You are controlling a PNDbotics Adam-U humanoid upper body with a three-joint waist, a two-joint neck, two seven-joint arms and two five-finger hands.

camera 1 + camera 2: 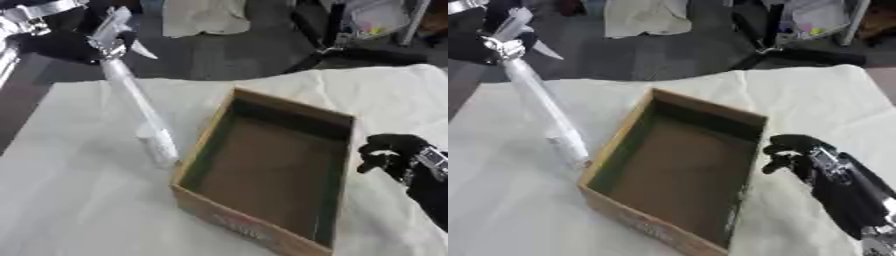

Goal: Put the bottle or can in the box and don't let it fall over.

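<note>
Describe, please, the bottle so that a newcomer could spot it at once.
Start at the white-draped table and find the open cardboard box in its middle. Just off the box's left wall, the bottle is a long, pale, slanted streak, its shape blurred; nothing else is near that side.

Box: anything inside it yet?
No. The box shows only its bare brown floor; no bottle or can inside. The near wall hides a thin strip of floor behind it.

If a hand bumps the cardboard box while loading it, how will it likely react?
The cardboard box looks empty and thin-walled, so probably light and apt to slide. It sits on a white cloth, which may bunch under it. Its low, wide shape makes tipping unlikely.
</note>
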